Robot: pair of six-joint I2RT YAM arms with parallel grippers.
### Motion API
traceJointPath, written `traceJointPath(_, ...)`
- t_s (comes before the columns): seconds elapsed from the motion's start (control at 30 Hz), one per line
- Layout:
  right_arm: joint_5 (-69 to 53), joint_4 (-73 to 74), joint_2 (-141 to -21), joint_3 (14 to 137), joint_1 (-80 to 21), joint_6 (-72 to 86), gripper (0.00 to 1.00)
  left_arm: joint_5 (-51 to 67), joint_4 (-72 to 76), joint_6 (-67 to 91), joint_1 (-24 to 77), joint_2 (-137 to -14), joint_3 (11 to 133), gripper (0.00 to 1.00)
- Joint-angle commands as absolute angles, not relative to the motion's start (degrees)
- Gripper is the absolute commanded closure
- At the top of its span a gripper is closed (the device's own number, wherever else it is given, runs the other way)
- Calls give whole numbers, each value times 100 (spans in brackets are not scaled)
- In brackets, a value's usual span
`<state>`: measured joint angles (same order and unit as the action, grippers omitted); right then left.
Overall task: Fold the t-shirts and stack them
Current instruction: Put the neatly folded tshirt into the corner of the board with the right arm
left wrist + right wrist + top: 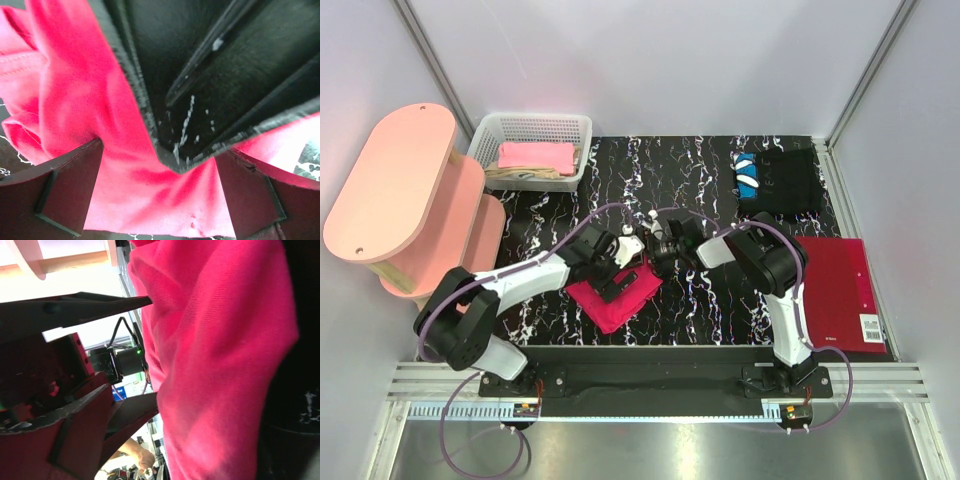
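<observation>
The crimson-red t-shirt point(608, 300) lies bunched in a folded heap on the dark marbled table, near the middle front. My left gripper point(618, 277) is down on its top edge; in the left wrist view it point(160, 202) stands open, red cloth point(100, 125) spread under and between the fingers point(67, 192). My right gripper point(656, 257) meets it from the right. In the right wrist view a fold of the red shirt point(220, 365) hangs beside its wide jaws, not between them; both fingers show. A black t-shirt point(788, 182) with a blue-white patch point(748, 175) lies at the back right.
A white basket point(575, 130) at the back left holds pink point(535, 155) and beige folded shirts. A pink tiered shelf point(405, 195) stands at the left. A stiff dark-red rectangle with a barcode label point(840, 285) lies at the right edge.
</observation>
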<state>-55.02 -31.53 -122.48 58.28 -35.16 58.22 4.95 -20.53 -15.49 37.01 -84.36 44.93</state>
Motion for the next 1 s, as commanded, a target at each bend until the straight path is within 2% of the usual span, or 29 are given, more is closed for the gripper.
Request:
traceJointPath(0.0,-5370,-2549,-12586,5651,-3639,6196,20,800,-1230,-1319,3656,-8086,4447,1)
traceJointPath(0.1,-5423,-2391,-12603,5774,-3647,6161,31,905,-1257,-1257,3586,-8007,4509,1)
traceJointPath(0.13,-5449,-2356,-12604,5801,-3639,6152,40,905,-1257,-1266,3560,-7920,4517,1)
traceJointPath(0.2,-5458,-2250,-12577,5862,-3647,6108,48,975,-1371,-1292,3464,-7779,4596,1)
traceJointPath(0.23,-5467,-2206,-12560,5888,-3647,6091,58,1010,-1441,-1327,3428,-7744,4649,1)
traceJointPath(0.33,-5519,-2110,-12551,6003,-3647,6064,76,1151,-1915,-1511,3244,-7629,4939,1)
traceJointPath(0.37,-5528,-2048,-12542,6064,-3639,6056,89,1160,-2186,-1573,3200,-7585,5122,1)
traceJointPath(0.43,-5537,-1952,-12525,6143,-3639,6047,100,1195,-2494,-1801,3015,-7445,5325,1)
traceJointPath(0.63,-5721,-934,-12384,6968,-3297,5565,100,1371,-3506,-2109,2067,-6918,6265,1)
traceJointPath(0.83,-5941,911,-12296,8681,-2023,4730,100,1161,-4148,-2505,1644,-6312,6268,1)
traceJointPath(0.87,-5941,1628,-12357,9310,-1865,4354,100,1117,-4192,-2514,1617,-6224,6223,1)
traceJointPath(0.97,-5976,2554,-12725,10375,-1390,3912,100,1143,-4254,-2479,1538,-5951,6074,1)
